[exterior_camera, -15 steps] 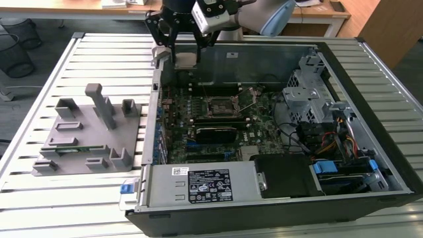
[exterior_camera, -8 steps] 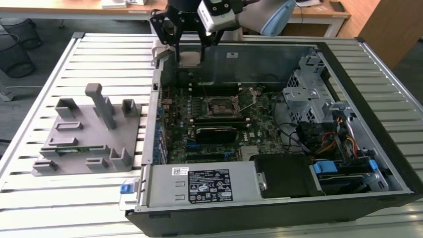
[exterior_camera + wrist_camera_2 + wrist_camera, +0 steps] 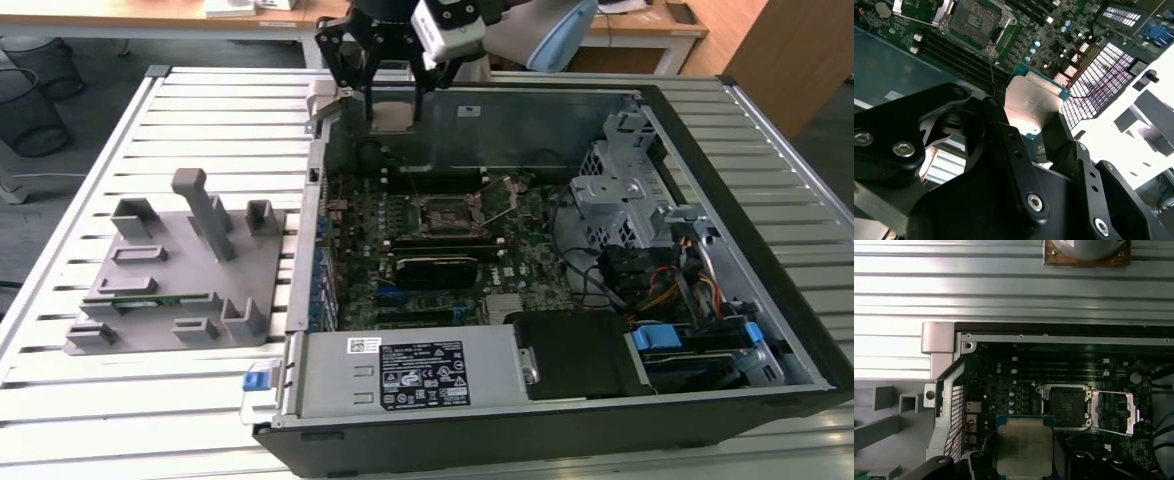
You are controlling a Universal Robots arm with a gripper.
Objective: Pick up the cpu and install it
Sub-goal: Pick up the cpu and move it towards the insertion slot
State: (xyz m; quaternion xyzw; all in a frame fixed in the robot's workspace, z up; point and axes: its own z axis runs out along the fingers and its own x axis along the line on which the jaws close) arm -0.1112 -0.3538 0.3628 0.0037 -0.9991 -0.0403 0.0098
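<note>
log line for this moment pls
gripper shut on silvery-grey square cpu | held above open black computer case | motherboard socket open, empty

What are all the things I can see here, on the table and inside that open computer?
cpu: one, silvery-grey top with a greenish rim, held above the open case.
computer case: one, black and grey, lying open on the table.
motherboard: one, dark green, inside the case.
cpu socket: one, dark, on the motherboard, metal cover flipped open, empty.
power supply: one, silver-grey, at the case's near end.
holder tray: one, grey, on the table at the exterior view's left of the case.
memory stick: one, green, lying in the tray.
table: one, pale slatted metal.
wire bins: two, black, on the floor beyond the table.
gripper: one, black, shut on the cpu.
</note>
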